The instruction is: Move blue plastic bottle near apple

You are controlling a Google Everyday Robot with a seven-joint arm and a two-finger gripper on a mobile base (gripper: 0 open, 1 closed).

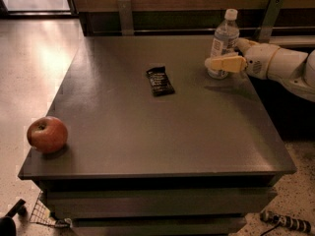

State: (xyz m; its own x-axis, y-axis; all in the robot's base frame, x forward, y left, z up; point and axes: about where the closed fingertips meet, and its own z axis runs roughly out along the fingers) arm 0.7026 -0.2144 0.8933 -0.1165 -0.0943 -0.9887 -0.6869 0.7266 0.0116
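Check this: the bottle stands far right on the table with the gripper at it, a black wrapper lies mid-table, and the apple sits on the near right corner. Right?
Not quite. The camera view shows the apple on the near left corner. The rest holds: blue plastic bottle far right on the table, gripper at it, black wrapper mid-table.

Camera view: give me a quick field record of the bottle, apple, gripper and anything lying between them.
blue plastic bottle: upright, white cap on, far right part of the table
apple: near left corner of the table, far from the bottle
gripper: at the bottle's lower body, reaching in from image right
black snack wrapper: lying flat, mid-table
task state: bottle not yet near apple
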